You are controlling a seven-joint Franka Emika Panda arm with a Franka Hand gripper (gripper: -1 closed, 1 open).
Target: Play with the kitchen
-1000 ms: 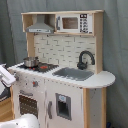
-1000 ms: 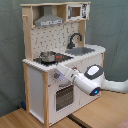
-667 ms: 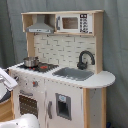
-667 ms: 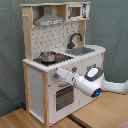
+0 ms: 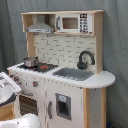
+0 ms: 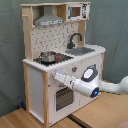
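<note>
Kitchen [image 5: 62,70] fills most of the first exterior view: a white and light-wood toy unit standing before a grey curtain. Up top, a grey hood [image 5: 41,25] sits at the first exterior view's left, and a microwave [image 5: 75,22] beside it on the right. On the worktop, a small metal pot [image 5: 30,62] rests on the stove [image 5: 37,66], with the sink [image 5: 73,73] just beside the stove and a black faucet [image 5: 85,58] arching behind the sink. Below, a row of knobs [image 5: 35,83] sits above the oven door [image 5: 27,105]. Part of the white robot arm [image 5: 7,87] shows at the first exterior view's left edge, near the stove end of the unit; the pincer itself is in sight here.

Seen in the second exterior view, the kitchen [image 6: 62,60] stands on a wooden floor [image 6: 100,119], with the pot [image 6: 48,56] at the second exterior view's left of the faucet [image 6: 75,39]. The arm [image 6: 92,86] reaches in from the second exterior view's right, across the front panel. Its pincer [image 6: 56,76] is right at the panel just above the oven door [image 6: 62,97], at the height of the knobs. The pincer is spread, not pressed together.
</note>
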